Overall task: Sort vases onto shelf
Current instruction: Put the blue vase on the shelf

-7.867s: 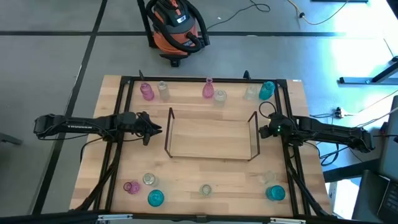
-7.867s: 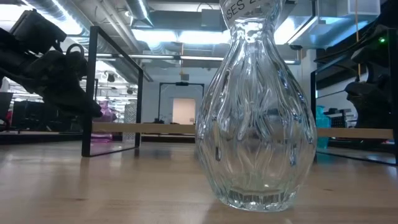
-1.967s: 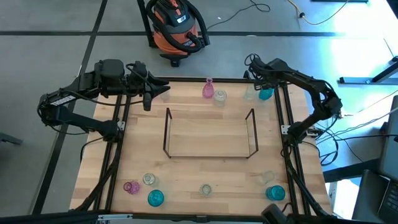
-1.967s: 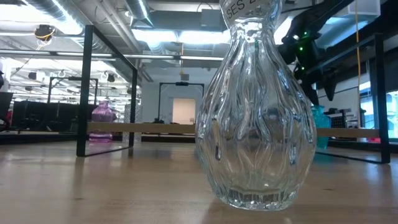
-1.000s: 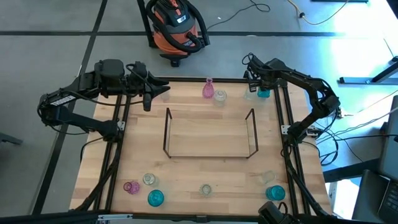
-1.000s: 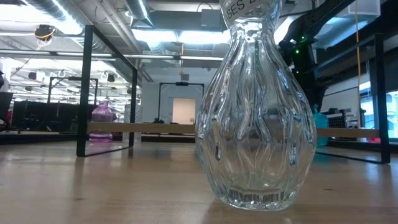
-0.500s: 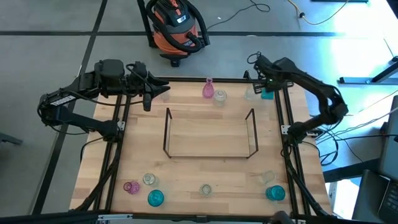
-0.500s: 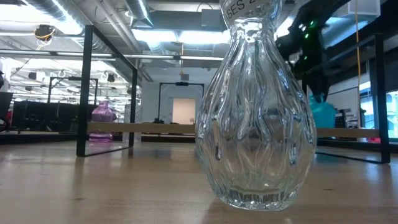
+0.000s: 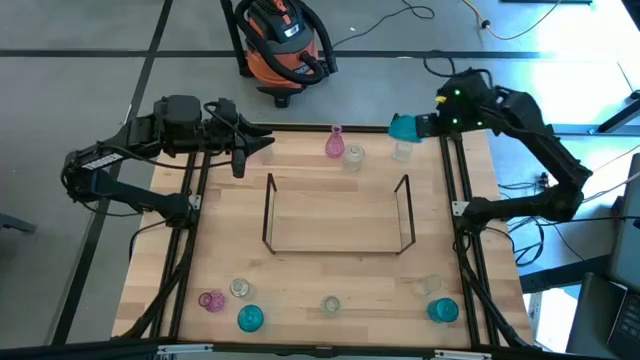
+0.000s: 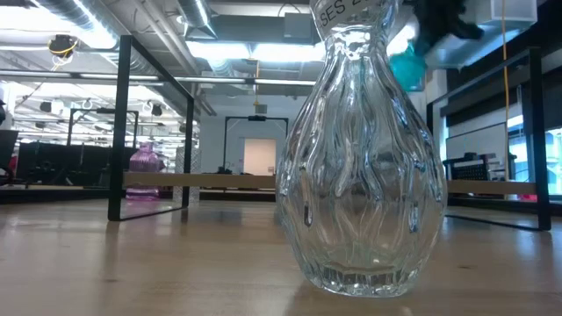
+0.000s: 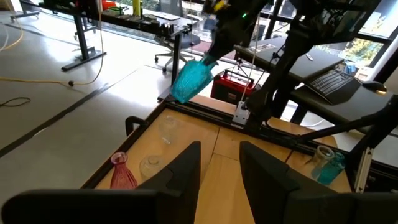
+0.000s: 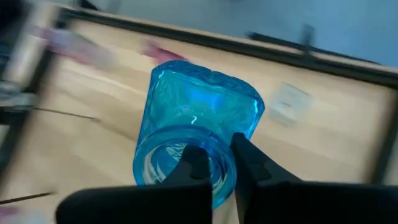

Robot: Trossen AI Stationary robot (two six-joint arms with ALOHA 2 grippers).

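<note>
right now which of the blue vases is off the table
The blue vase in the right hand, lifted and tilted over the far right corner. The other two blue vases stand on the near edge.

three teal vases (image 9: 405,127), two pink vases (image 9: 334,143) and five clear vases (image 9: 354,155) show from above; one wire shelf (image 9: 340,213); two arms.

A large clear vase (image 10: 358,149) fills the low view, its top cut off by the edge, hiding part of the table behind it. The right wrist view's background is blurred. The left gripper holds nothing.
</note>
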